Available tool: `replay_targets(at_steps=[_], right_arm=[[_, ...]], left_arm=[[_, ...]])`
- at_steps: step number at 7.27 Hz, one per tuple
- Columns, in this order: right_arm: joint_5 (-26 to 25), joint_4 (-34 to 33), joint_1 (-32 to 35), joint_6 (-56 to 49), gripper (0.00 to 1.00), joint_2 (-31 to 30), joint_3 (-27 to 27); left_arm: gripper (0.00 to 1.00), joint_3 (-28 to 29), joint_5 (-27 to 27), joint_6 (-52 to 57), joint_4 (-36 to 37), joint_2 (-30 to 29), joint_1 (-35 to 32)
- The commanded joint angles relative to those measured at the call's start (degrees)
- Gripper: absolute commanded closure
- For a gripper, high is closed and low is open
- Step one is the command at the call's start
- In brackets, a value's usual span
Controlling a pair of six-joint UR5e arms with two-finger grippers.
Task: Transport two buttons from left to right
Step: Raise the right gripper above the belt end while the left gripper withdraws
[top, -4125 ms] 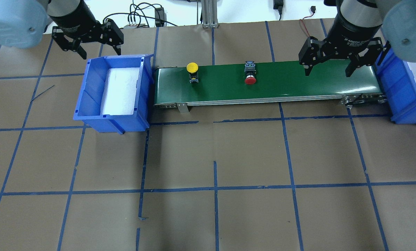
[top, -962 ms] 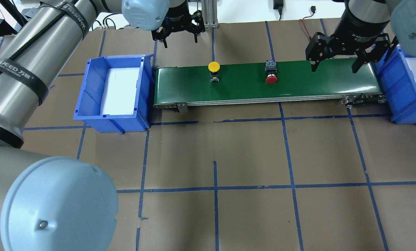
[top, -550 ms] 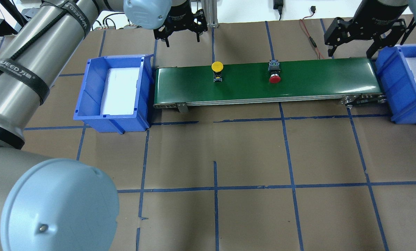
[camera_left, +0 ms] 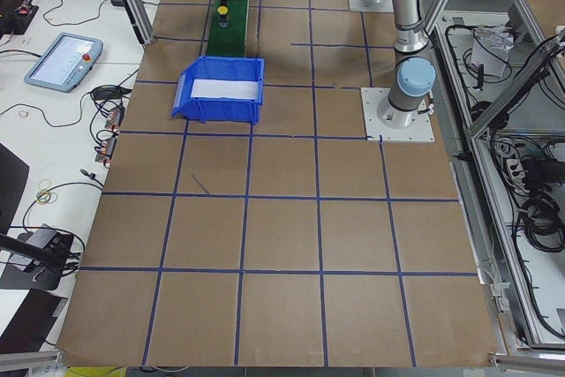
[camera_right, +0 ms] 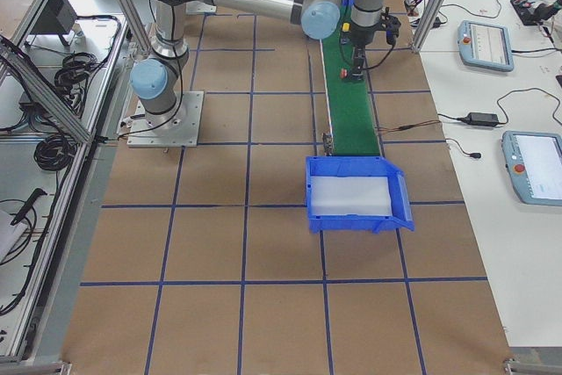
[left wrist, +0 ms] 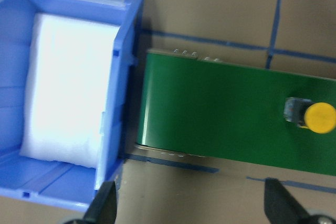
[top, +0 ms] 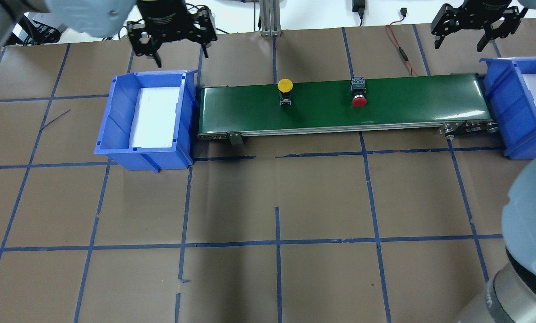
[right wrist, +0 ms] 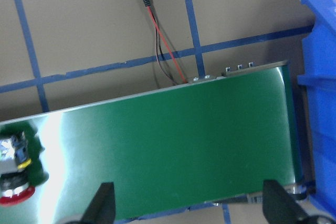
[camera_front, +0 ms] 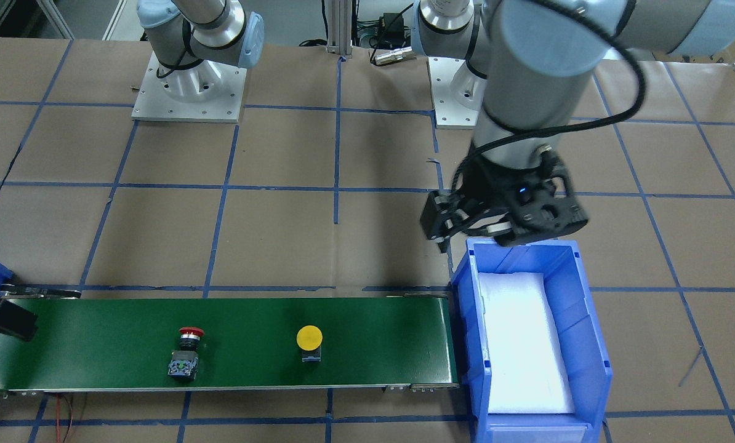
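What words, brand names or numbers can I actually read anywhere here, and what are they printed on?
No text in these views is clear enough to quote.
Red button: the marks on the end of its body are too small to read.
Left end effector: any print on its black body is too small to read.
Touchscreen tablets on the side table: the screens are too blurred to read.

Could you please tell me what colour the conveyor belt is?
The conveyor belt is dark green, clearest in the overhead exterior view.

Yellow button (top: 285, 85) and red button (top: 359, 99) shifted toward the counter's (top: 322, 202) right edge; right gripper (top: 459, 45) withdrew to the far-right corner.
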Motion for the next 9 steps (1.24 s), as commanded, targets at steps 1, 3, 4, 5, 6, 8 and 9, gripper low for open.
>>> replay_targets(at_steps=[1, 3, 4, 5, 6, 8, 9], right_arm=[[0.3, -5.4, -0.6, -1.4, 0.0, 2.8, 2.5], [1.8, -8.6, -0.6, -2.5, 0.0, 2.8, 5.5], [1.8, -8.4, -0.6, -4.9, 0.0, 2.8, 6.0], [1.8, -8.3, -0.6, -6.4, 0.0, 2.8, 6.3], [1.8, -8.3, -0.5, -6.7, 0.0, 2.8, 6.4], [1.9, -8.7, -0.5, -8.2, 0.0, 2.4, 7.8], [2.0, -8.7, -0.6, -8.1, 0.0, 2.4, 7.9]], left_arm=[[0.0, -9.3, -0.1, 3.6, -0.3, 9.5, 9.5], [0.0, -9.1, -3.6, 3.7, -0.8, 12.3, 10.6], [0.0, -10.5, -4.6, 4.5, -0.9, 14.9, 10.5], [0.0, -10.6, -6.5, 9.9, -0.8, 15.7, 10.7], [0.0, -10.9, -7.3, 11.6, -1.3, 16.1, 11.1], [0.0, -11.1, -7.7, 11.8, -0.8, 15.9, 11.8], [0.0, -11.2, -7.3, 10.9, -1.0, 15.8, 10.6]])
